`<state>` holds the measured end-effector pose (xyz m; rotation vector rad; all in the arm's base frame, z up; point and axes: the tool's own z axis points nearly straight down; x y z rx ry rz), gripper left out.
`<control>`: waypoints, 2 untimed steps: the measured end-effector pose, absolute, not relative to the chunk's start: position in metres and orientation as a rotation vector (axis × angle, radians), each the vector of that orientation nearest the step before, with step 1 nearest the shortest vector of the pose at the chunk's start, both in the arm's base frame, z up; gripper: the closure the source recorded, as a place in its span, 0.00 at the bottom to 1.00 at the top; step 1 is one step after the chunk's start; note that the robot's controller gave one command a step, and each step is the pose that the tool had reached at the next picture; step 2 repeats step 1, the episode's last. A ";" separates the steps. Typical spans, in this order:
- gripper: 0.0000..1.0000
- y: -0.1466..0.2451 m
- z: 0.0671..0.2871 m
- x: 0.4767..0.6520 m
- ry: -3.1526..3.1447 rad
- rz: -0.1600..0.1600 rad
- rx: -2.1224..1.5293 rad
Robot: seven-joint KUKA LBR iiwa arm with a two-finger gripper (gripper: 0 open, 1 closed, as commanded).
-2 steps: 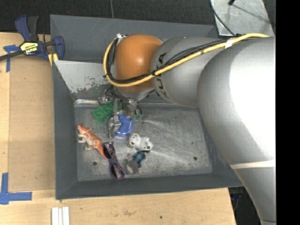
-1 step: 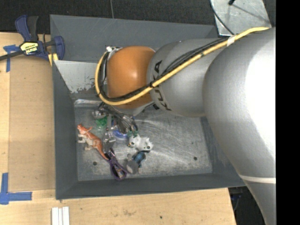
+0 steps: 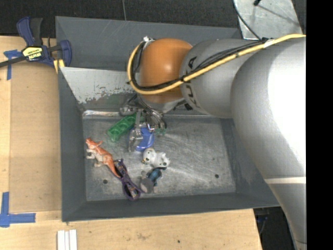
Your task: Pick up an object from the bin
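By the bin's (image 3: pixel 73 139) left wall you see an orange dinosaur (image 3: pixel 99 154), with a purple strip (image 3: pixel 126 180) running from its tail towards the front wall. A green toy (image 3: pixel 122 128) lies near the back wall. Just right of it the fingers (image 3: pixel 150 121) are down over a blue thing (image 3: pixel 143 138) at mid-back; you cannot tell whether they are spread or pinching. A white toy (image 3: pixel 155 159) and a dark piece (image 3: pixel 152 178) lie just in front of it.

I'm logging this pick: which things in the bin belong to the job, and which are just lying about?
Job: end effector; blue thing under it; bin.
Lying about: green toy; orange dinosaur; purple thing; white figure; dark figure.
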<state>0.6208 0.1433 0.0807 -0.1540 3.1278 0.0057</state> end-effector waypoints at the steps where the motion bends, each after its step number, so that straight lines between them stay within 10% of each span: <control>1: 1.00 0.140 0.078 0.621 3.130 0.003 -0.119; 2: 1.00 0.140 0.078 0.621 3.130 0.003 -0.119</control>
